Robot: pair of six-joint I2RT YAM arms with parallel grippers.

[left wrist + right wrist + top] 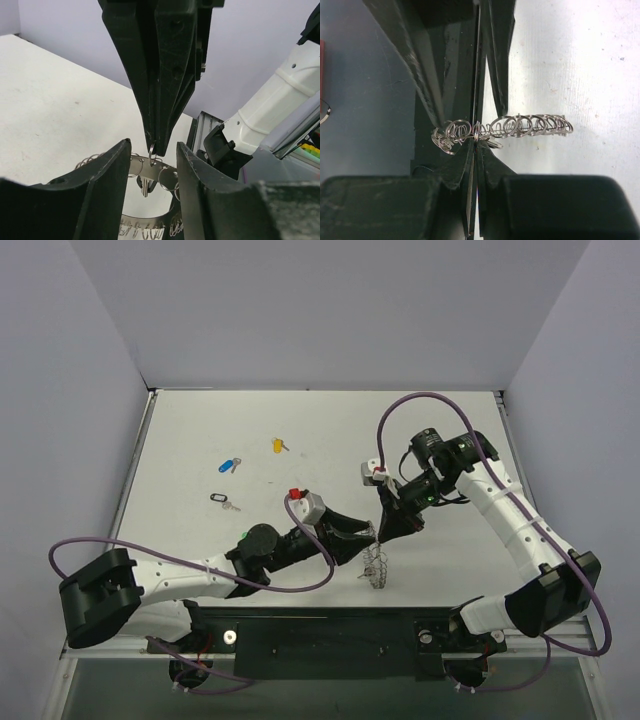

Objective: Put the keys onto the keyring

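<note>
Two grippers meet at the keyring (376, 568), held off the bench.
My right gripper (474, 142) is pinched on one loop; my left gripper (153, 150) stands apart, straddling the ring beside it.

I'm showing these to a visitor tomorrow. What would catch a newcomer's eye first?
The two arms meet at the table's front centre: the right tool pinches a lacy wire keyring between the left tool's spread fingers, with a small key dangling beneath. Further left on the white table lie a blue key, a yellow key and a black key.
</note>
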